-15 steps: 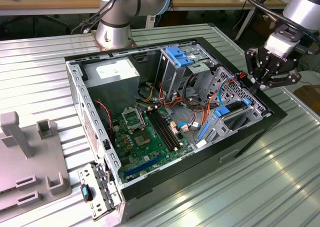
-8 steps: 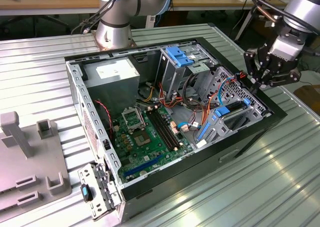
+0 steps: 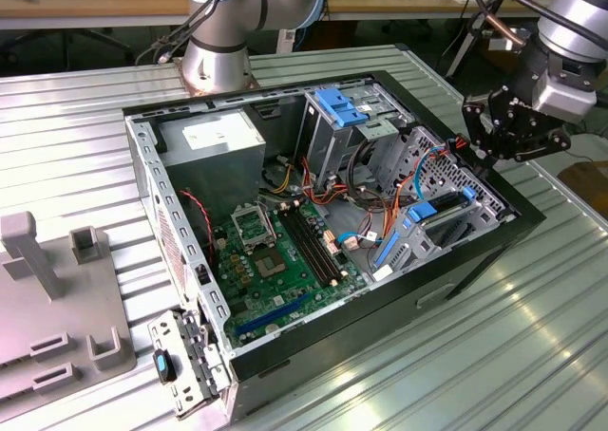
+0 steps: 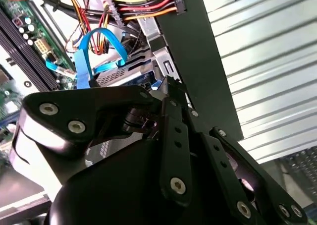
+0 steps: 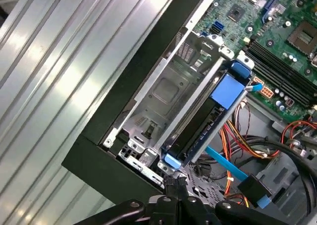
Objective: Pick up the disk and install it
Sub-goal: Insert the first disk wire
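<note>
Black tool (image 3: 499, 141) hung just above grey-metal disk with blue rails (image 5: 198, 128), seated in metal drive cage (image 5: 163, 98); tool shut

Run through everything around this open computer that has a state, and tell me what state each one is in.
Computer case: lying on its side, side panel off, insides open.
Disk: seated in the drive cage, blue rails showing.
Drive cage: holding the disk.
Claw: poised over the case's corner, close to the disk's end.
Blue cable: curled in a loop.
</note>
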Robot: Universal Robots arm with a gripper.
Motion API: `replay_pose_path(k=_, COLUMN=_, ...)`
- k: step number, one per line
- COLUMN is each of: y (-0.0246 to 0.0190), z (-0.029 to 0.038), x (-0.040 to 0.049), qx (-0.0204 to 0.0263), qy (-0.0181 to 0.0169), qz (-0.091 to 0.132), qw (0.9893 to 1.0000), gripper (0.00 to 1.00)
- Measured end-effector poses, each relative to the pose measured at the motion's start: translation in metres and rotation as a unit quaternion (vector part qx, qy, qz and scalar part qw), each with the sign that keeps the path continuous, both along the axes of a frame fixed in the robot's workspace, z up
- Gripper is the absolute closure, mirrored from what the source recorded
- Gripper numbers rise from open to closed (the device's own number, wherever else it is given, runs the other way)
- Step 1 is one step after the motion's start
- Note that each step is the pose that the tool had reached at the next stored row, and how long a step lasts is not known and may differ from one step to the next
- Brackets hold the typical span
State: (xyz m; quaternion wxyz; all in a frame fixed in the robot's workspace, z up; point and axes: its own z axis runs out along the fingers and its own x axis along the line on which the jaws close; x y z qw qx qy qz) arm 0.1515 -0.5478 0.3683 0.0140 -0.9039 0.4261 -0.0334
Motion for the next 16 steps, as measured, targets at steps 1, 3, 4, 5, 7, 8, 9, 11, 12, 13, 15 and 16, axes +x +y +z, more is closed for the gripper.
replay_pose_path(k=1, y=0.0000, z=0.0000, x=0.0000, qx=0.0000, qy=0.0000, qz=0.009, qw=1.0000, gripper=0.89)
replay_pose_path(k=3, y=0.0000, z=0.0000, x=0.0000, qx=0.0000, qy=0.0000, qz=0.027, qw=0.9996, gripper=0.89)
replay_pose_path(k=4, y=0.0000, z=0.0000, x=0.0000, qx=0.0000, qy=0.0000, qz=0.037, qw=0.9993, gripper=0.89)
replay_pose_path(k=5, y=0.0000, z=0.0000, x=0.0000, qx=0.0000, qy=0.0000, qz=0.047, qw=0.9989, gripper=0.89)
replay_pose_path(k=7, y=0.0000, z=0.0000, x=0.0000, qx=0.0000, qy=0.0000, qz=0.073, qw=0.9973, gripper=0.89)
replay_pose_path(k=8, y=0.0000, z=0.0000, x=-0.0001, qx=0.0000, qy=0.0000, qz=0.092, qw=0.9957, gripper=0.89)
replay_pose_path(k=9, y=0.0000, z=0.0000, x=-0.0001, qx=0.0000, qy=0.0000, qz=0.110, qw=0.9940, gripper=0.89)
replay_pose_path(k=11, y=0.0000, z=0.0000, x=0.0000, qx=0.0000, qy=0.0000, qz=0.137, qw=0.9906, gripper=0.89)
replay_pose_path(k=12, y=0.0000, z=0.0000, x=-0.0001, qx=0.0000, qy=0.0000, qz=0.146, qw=0.9893, gripper=0.89)
replay_pose_path(k=13, y=0.0000, z=0.0000, x=-0.0001, qx=0.0000, qy=0.0000, qz=0.155, qw=0.9880, gripper=0.89)
replay_pose_path(k=15, y=0.0000, z=0.0000, x=0.0000, qx=-0.0001, qy=0.0000, qz=0.181, qw=0.9835, gripper=0.89)
replay_pose_path(k=16, y=0.0000, z=0.0000, x=0.0000, qx=0.0000, qy=0.0000, qz=0.190, qw=0.9817, gripper=0.89)
